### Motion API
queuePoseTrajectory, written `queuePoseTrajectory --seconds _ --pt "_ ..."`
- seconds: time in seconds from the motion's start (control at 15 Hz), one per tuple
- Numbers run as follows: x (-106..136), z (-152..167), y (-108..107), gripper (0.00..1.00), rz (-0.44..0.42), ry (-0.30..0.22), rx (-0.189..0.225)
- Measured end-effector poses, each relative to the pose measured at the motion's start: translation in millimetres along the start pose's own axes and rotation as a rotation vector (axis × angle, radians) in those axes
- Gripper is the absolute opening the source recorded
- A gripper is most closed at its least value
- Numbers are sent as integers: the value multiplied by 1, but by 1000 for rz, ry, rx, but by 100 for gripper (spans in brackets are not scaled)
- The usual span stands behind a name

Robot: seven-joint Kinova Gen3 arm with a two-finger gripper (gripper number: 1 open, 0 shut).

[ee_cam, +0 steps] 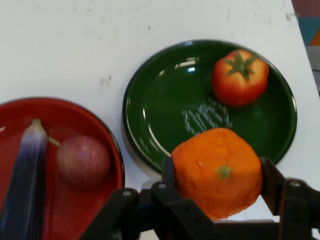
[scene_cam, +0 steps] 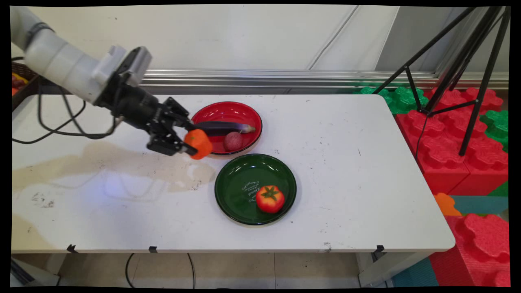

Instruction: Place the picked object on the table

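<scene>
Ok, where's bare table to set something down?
The widest bare table lies right of the green plate and red plate. The near left, in front of the gripper shut on the orange, is free too. Crowded: both plates nearly touch; the tomato, eggplant and onion lie in them.

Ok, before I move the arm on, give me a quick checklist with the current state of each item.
1. Grip on the orange: ok. The gripper has its jaws shut on the fruit from both sides.
2. Orange lifted off the table: ok; it appears to hang over bare table beside the red plate.
3. Green plate space: ok. Only the tomato sits in it, toward one side.
4. Red plate space: not ok. It holds the eggplant and a reddish round fruit.
5. Hanging cables: ok, away from both plates.
</scene>
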Motion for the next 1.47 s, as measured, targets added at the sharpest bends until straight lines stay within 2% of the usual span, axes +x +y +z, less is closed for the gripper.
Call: queuePoseTrajectory --seconds 0.27,0.67,1.07,1.47 --pt "-17 -20 1 0 -10 -29 1" --pt "-57 -36 -2 0 -3 -120 7" --pt "-87 -21 -12 0 -21 -185 23" --pt "-110 4 -19 0 -48 -236 10"
